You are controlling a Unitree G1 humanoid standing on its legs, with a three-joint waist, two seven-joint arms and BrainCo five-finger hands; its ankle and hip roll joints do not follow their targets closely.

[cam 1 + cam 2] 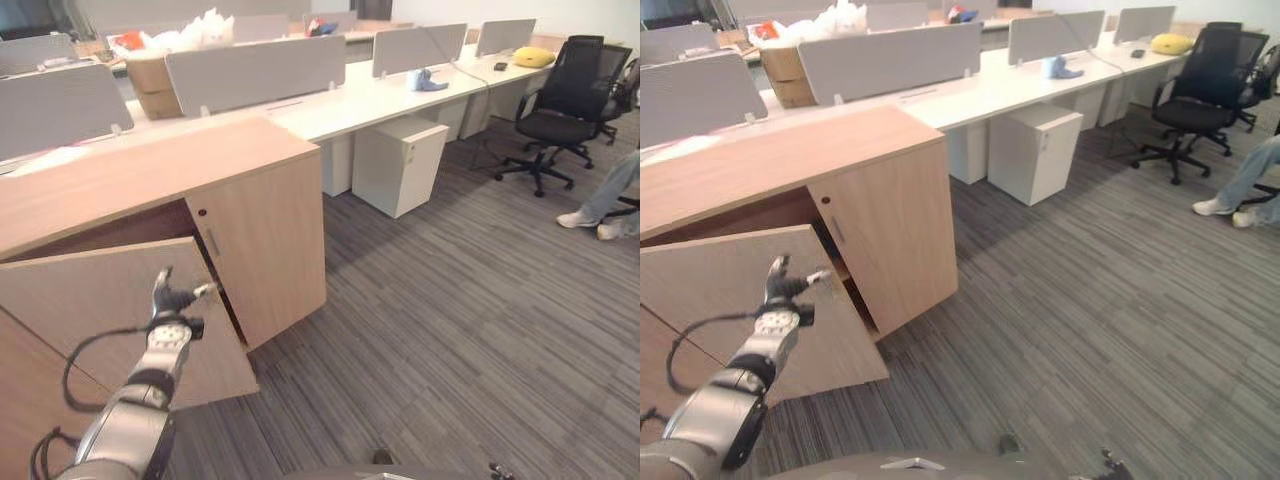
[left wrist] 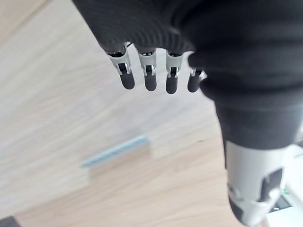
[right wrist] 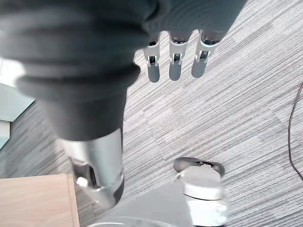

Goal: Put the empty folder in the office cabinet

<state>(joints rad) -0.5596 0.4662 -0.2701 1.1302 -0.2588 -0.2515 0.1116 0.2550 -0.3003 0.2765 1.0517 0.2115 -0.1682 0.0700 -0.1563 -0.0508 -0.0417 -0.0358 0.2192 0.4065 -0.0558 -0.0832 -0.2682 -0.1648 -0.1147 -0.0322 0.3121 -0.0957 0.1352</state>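
Just left hand (fingers straight) against cabinet door

The cabinet stands at the left, its left door swung out toward the camera, the right door closed. Behind it runs a desk (a pedestal beneath). A chair stands far right, a person's legs beside it.

Light wood-grain cabinet, door same tone with silver handle. Grey striped carpet, white pedestal, black office chair. Left hand silver with dark fingertips, yellow cushion on white surface
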